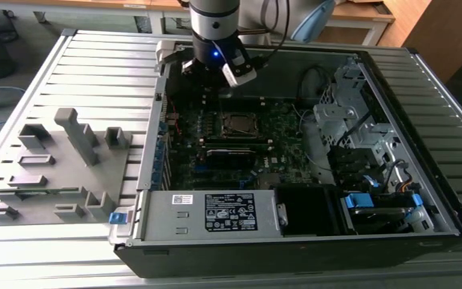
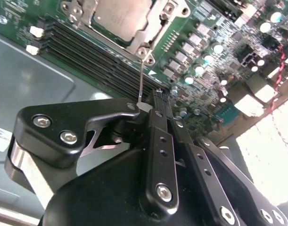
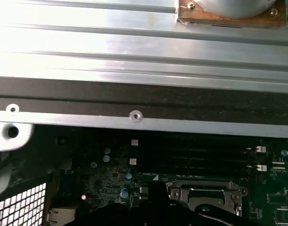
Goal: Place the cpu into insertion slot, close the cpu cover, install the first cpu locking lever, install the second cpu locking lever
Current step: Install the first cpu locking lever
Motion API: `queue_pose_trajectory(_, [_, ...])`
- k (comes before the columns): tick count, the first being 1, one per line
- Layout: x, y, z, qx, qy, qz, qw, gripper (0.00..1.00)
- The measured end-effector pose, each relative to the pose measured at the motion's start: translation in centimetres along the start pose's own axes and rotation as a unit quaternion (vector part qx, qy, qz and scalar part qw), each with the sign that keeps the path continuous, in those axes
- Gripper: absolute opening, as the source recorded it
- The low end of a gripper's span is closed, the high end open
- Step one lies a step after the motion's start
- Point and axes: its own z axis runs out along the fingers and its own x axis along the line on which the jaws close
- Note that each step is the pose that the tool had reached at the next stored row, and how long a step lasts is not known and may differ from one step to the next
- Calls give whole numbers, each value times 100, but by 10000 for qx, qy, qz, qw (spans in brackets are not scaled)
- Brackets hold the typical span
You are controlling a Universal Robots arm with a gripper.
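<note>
You have the fingers [image 2: 160,127] drawn narrow, nearly together, with a thin locking lever [image 2: 141,77] reaching their tips; they do not grip it. The cpu [image 2: 119,14] sits in the insertion slot [image 1: 237,124] inside the open computer case [image 1: 295,256], with the cpu cover [image 2: 151,30] lying closed over it.

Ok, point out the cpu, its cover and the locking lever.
cpu [image 2: 119,16]: second wrist view, centre of grey top.
cpu cover [image 2: 136,41]: second wrist view, frame edge.
locking lever [image 2: 142,77]: second wrist view, mid-rod.

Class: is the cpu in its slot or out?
In. In the second wrist view the cpu lies flat on the board, framed by the cover.
</note>
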Motion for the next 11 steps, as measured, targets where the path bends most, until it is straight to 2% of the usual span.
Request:
queue_pose_trajectory(8, [-149,-6,11,1,-4,24,10000,11])
queue_pose_trajectory(11, [-178,-8,13,1,-4,26,10000,11])
